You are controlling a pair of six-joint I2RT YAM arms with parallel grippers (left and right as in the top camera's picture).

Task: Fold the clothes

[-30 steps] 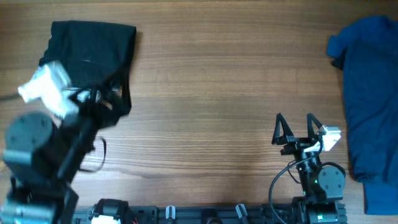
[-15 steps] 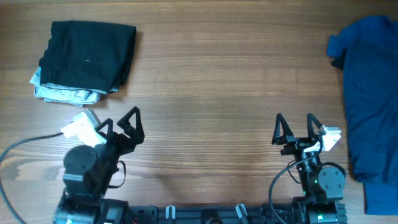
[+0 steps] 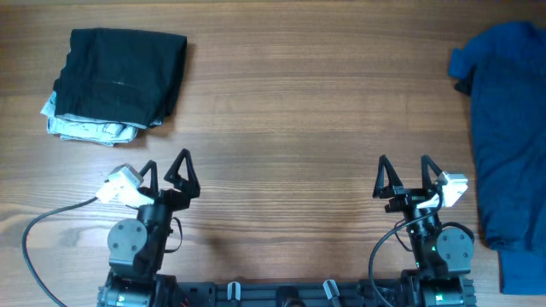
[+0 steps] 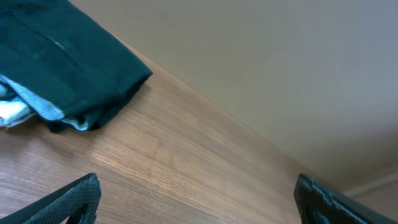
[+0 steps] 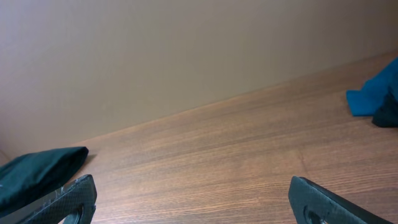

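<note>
Black shorts [image 3: 119,75] atop one denim piece [image 3: 85,130], one blue garment [image 3: 505,128], two released end effectors [image 3: 165,162] [image 3: 403,162].

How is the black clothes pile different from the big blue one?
The black shorts are folded into a neat square; the blue garment lies loose and rumpled. The black shorts sit on a pale denim piece at the left; the blue garment is at the right, partly out of view. Both are soft cloth.

Folded black shorts [image 3: 119,75] atop pale denim piece [image 3: 90,129], far-left counter [image 3: 299,111]; royal-blue garment [image 3: 503,128] right; both pincers spread, empty.
</note>
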